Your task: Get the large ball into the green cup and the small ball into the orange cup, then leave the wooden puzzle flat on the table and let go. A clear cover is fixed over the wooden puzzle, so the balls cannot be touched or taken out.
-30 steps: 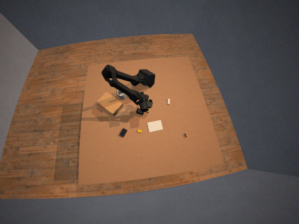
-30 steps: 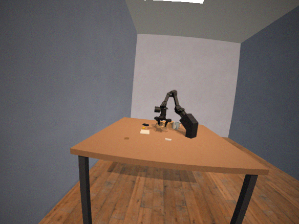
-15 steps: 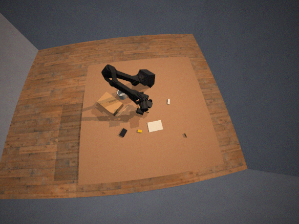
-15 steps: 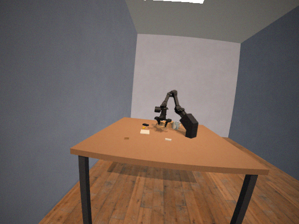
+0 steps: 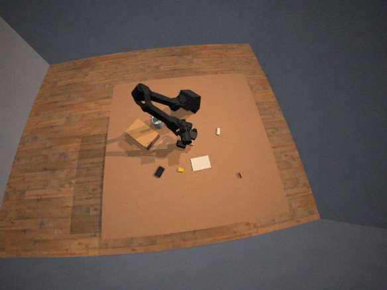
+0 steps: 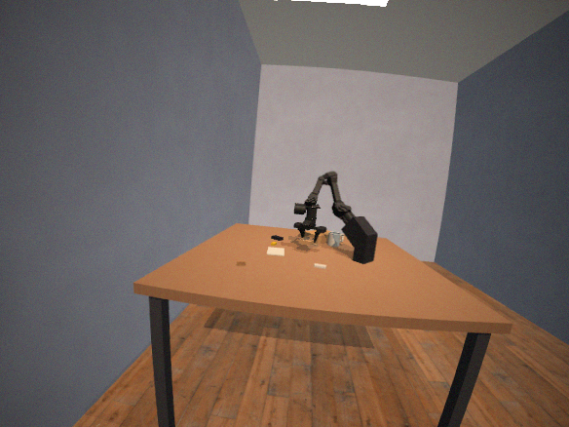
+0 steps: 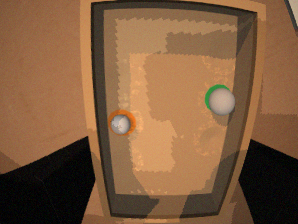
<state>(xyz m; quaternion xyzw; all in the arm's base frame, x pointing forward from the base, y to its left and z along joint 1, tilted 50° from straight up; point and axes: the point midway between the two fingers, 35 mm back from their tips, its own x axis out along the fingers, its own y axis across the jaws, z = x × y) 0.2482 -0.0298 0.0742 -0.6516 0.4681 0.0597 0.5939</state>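
The wooden puzzle (image 7: 173, 106) fills the wrist view under its clear cover. The large white ball (image 7: 221, 102) sits on the green cup (image 7: 214, 98) at the right. The small white ball (image 7: 120, 123) sits inside the orange cup (image 7: 123, 123) at the left. My gripper is shut on the puzzle's near edge, with its dark fingers at both lower corners. In the top view the puzzle (image 5: 142, 133) is under the gripper (image 5: 185, 139), slightly tilted, and its shadow falls on the table beside it.
A grey mug (image 5: 158, 123) stands just behind a wooden box, near the arm. A white block (image 5: 218, 131), a white pad (image 5: 200, 163), a yellow block (image 5: 180, 169), a black object (image 5: 159, 171) and a small dark piece (image 5: 238, 175) lie around. The robot base (image 5: 190, 100) is behind.
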